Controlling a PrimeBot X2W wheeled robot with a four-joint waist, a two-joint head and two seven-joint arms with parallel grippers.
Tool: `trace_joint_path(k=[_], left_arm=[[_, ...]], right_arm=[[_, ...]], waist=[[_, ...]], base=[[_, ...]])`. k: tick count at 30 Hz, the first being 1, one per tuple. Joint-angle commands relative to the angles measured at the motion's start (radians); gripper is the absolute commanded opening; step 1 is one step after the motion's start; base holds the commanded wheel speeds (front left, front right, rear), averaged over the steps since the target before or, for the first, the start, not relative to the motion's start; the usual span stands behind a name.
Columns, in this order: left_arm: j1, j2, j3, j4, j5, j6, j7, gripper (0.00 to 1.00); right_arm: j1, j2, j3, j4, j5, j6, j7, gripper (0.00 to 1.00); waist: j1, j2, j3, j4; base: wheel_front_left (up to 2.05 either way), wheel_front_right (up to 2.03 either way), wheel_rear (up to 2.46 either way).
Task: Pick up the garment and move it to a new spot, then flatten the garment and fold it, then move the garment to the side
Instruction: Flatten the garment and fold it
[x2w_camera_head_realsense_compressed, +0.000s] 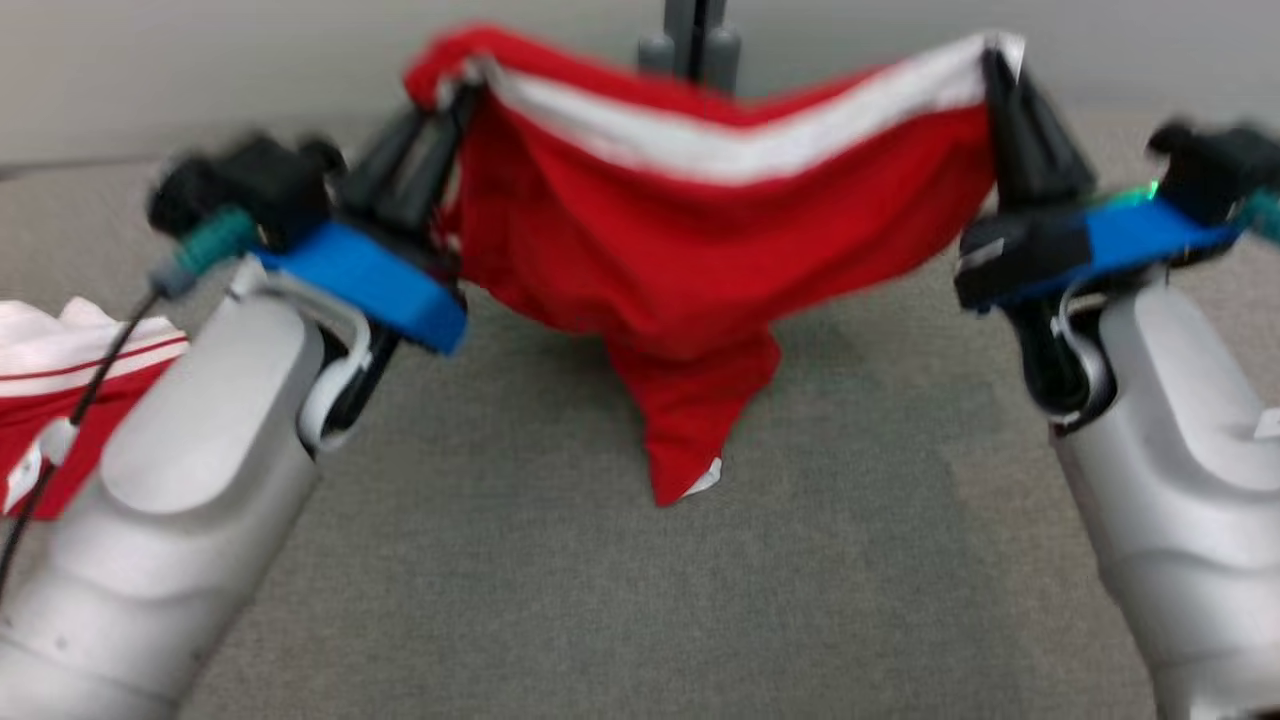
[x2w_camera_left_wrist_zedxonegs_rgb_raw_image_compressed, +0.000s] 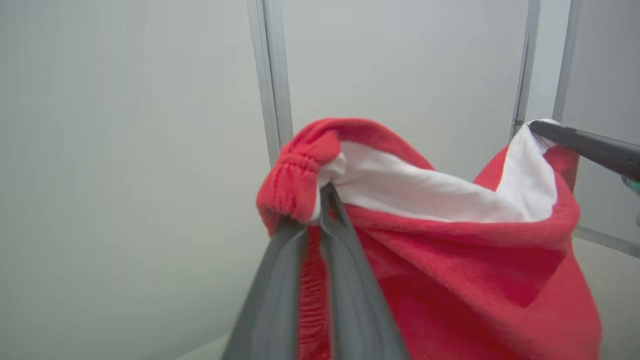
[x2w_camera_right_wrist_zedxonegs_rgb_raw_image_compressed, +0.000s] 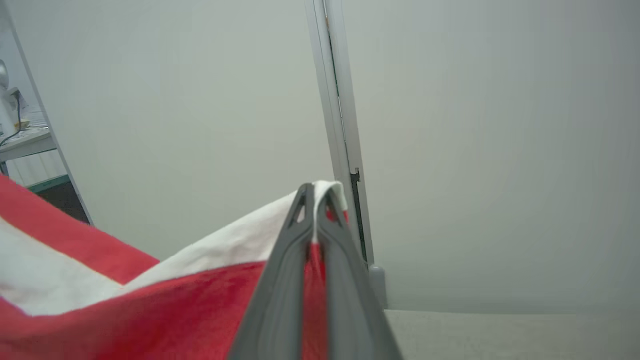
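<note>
**Left gripper**: fingers are clenching on the red elastic hem of the garment, upper left of the head frame.

**Right gripper**: fingers are clenching on the white band's corner, upper right.

**Garment:** red with a white band, hanging stretched between both grippers across the upper centre. Its lowest point is drooping to the grey table; contact cannot be told.

**Risks, as judged:**
- The right hold is catching only a thin edge, so wider spreading could pull it free.
- The dangling point could bunch at set-down.
- A second red-and-white cloth, left edge, is lying near the left forearm and could snag.
</note>
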Motion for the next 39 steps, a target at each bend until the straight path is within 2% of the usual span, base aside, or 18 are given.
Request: trace_joint_path(k=[1,5,9,13,16,21,27,32,39], left_arm=[[-0.074,0.013,-0.014,0.025,-0.014,0.000,-0.002,0.00],[-0.329,0.048,-0.081,0.095,-0.056,0.000,0.018,0.00],[-0.541,0.043,-0.125,0.166,-0.107,0.000,0.018,0.00],[-0.664,0.016,-0.148,0.211,-0.160,0.000,0.005,0.00],[-0.664,0.009,-0.187,0.230,-0.193,0.000,-0.001,0.00],[-0.518,0.017,-0.208,0.195,-0.220,0.000,-0.003,0.00],[-0.159,0.003,-0.075,0.097,-0.177,0.000,-0.003,0.00],[0.152,-0.017,0.035,0.003,-0.101,0.000,-0.003,0.00],[0.432,-0.050,0.119,-0.108,-0.015,0.000,-0.003,0.00]], right_arm=[[-0.085,0.002,-0.003,0.030,0.020,0.001,-0.004,0.00],[-0.345,0.017,-0.034,0.150,0.076,0.000,-0.004,0.00],[-0.546,0.021,-0.072,0.226,0.103,0.001,-0.004,0.00],[-0.641,0.019,-0.064,0.278,0.117,0.001,-0.003,0.00],[-0.629,0.015,-0.005,0.299,0.131,0.001,-0.003,0.00],[-0.482,-0.003,0.078,0.282,0.175,0.001,-0.003,0.00],[-0.185,-0.037,0.153,0.176,0.234,0.001,-0.003,0.00],[0.047,-0.062,0.163,0.059,0.260,0.001,-0.004,0.00],[0.319,-0.077,0.147,-0.070,0.286,0.001,-0.004,0.00]], waist=[[-0.0003,-0.0001,0.037,0.004],[-0.0003,-0.0001,0.102,-0.037],[-0.0003,-0.0001,0.132,-0.061],[-0.0003,-0.0001,0.143,-0.074],[-0.0003,-0.0001,0.146,-0.079],[-0.0003,-0.0001,0.141,-0.077],[-0.0003,-0.0001,0.120,-0.066],[-0.0003,-0.0001,0.091,-0.058],[-0.0003,-0.0001,0.029,-0.040]], base=[[0.00,0.00,0.00],[0.00,0.00,0.00],[0.00,0.00,0.00],[0.00,0.00,0.00],[0.00,0.00,0.00],[0.00,0.00,0.00],[0.00,0.00,0.00],[0.00,0.00,0.00],[0.00,0.00,0.00]])
